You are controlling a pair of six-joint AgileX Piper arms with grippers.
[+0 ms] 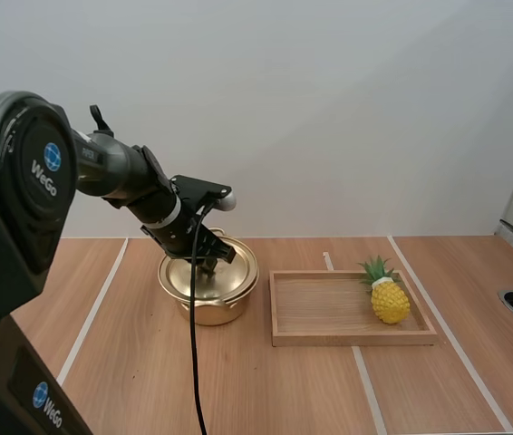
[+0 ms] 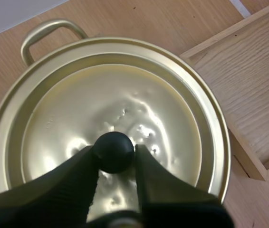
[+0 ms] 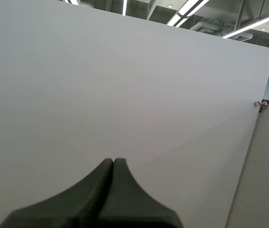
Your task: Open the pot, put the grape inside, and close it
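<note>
Letting go of the lid (image 2: 125, 104) after setting it on the pot (image 1: 209, 313) looks to be the step in hand. The left gripper (image 2: 114, 152) is opening at the round black knob (image 2: 114, 145) at the lid's centre. Its 2 fingers (image 2: 77, 183) are on either side of the ball, and the lid sits flat on the golden rim. The pot stands on the table (image 1: 238, 390) just left of the wooden tray (image 1: 347, 339), near it but not touching. No grape is visible. The only fruit is a pineapple (image 1: 390, 301) lying at the right end of the tray, well apart from the pot. The right gripper (image 3: 113, 164) has its 2 fingers pressed together as 1 wedge, holding nothing, and it is away from the work. To do the release well, I would open the pads clear of the widest part of the knob, since the ball can catch on a pad left too close. The rise should be straight up until the fingers are fully clear of the knob. Swinging aside early risks catching the knob and dragging or tipping the pot, which looks thin and light.
</note>
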